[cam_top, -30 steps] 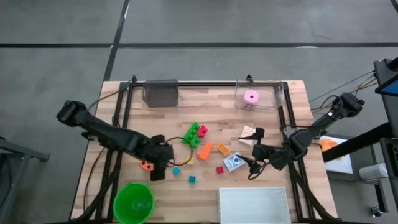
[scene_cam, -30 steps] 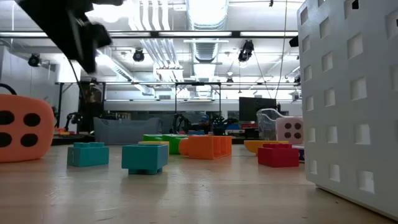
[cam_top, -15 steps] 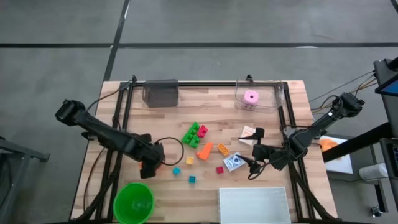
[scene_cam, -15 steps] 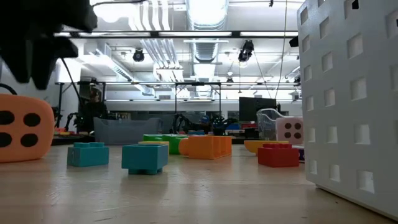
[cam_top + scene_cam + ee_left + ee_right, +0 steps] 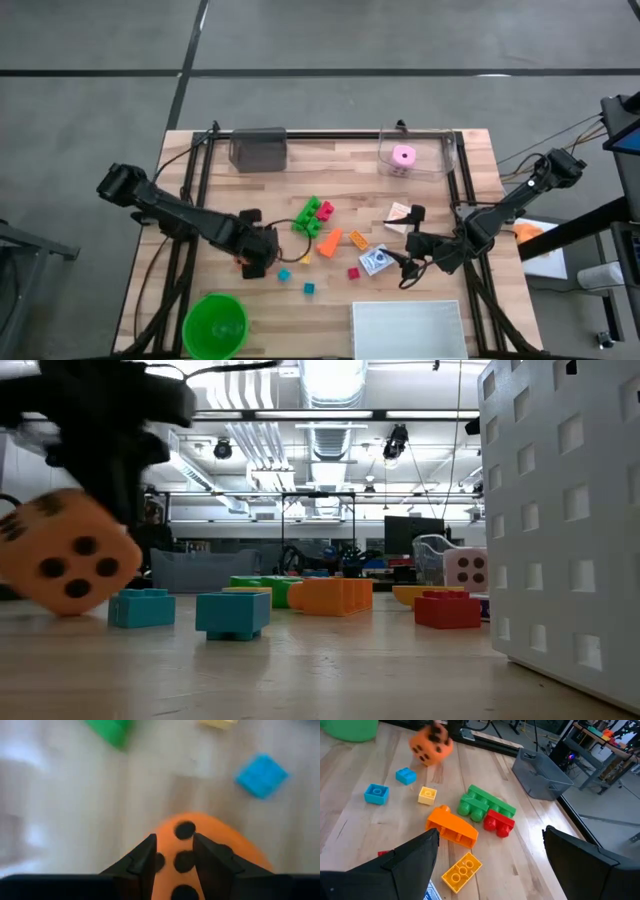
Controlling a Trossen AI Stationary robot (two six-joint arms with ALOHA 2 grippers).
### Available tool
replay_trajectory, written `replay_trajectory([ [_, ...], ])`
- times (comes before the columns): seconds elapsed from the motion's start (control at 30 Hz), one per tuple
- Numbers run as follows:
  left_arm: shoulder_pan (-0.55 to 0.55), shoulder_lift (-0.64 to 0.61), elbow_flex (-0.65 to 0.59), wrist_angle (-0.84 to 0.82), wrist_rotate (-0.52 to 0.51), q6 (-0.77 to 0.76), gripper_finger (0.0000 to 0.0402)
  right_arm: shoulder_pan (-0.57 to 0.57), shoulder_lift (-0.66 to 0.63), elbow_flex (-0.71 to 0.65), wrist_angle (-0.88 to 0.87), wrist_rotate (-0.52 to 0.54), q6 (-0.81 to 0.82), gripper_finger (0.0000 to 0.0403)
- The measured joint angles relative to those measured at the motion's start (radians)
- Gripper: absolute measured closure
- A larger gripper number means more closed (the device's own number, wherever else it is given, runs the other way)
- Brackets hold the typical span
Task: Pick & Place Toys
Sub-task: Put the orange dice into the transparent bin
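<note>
The orange holed cube (image 5: 65,550) stands tipped at the table's left, under my left gripper (image 5: 255,255), whose fingers are close together on it. In the high view the gripper hides nearly all of the cube. Loose toys lie mid-table: green bricks (image 5: 313,213), an orange cone (image 5: 329,241), a red cube (image 5: 353,272), teal cubes (image 5: 284,274) and printed cards (image 5: 376,261). A pink die (image 5: 403,156) sits in a clear box at the back. My right gripper (image 5: 408,245) hangs open right of the toys, holding nothing. My left gripper comes at the orange cube from above, pointing steeply down. Its two fingers (image 5: 145,860) stand close together on the cube's dotted face (image 5: 185,832), near one edge. The cube reaches well beyond the fingers on one side. It is tilted, with a lower corner (image 5: 65,612) at the table.
A round green bowl (image 5: 214,325) stands at the near left and a white tray (image 5: 408,328) at the near right. A grey box (image 5: 258,150) sits at the far edge. Black rails run along the table's left, right and far sides.
My left gripper has swung a little toward the table's left edge, then back and down onto the orange cube. The cube, which sat flat on the table, is now tipped onto a corner and has shifted slightly toward the table's right.
</note>
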Motion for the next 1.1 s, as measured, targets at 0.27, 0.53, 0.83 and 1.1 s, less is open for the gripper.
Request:
replay_trajectory([
  [0.27,0.073,-0.002,0.048,0.134,-0.096,0.188,0.0270,0.000,-0.002,0.001,0.000,0.003,-0.002,0.0052],
  [0.53,0.080,-0.032,0.089,0.066,-0.111,0.275,0.0265,0.000,-0.002,0.001,0.000,0.011,-0.006,0.0052],
  [0.83,0.094,-0.035,0.078,-0.028,-0.056,0.041,0.0137,0.000,-0.002,0.002,0.000,0.011,-0.006,0.0052],
  [1.1,0.095,-0.036,0.053,-0.040,0.011,-0.179,0.0015,0.000,-0.002,0.002,0.000,0.011,-0.006,0.0052],
])
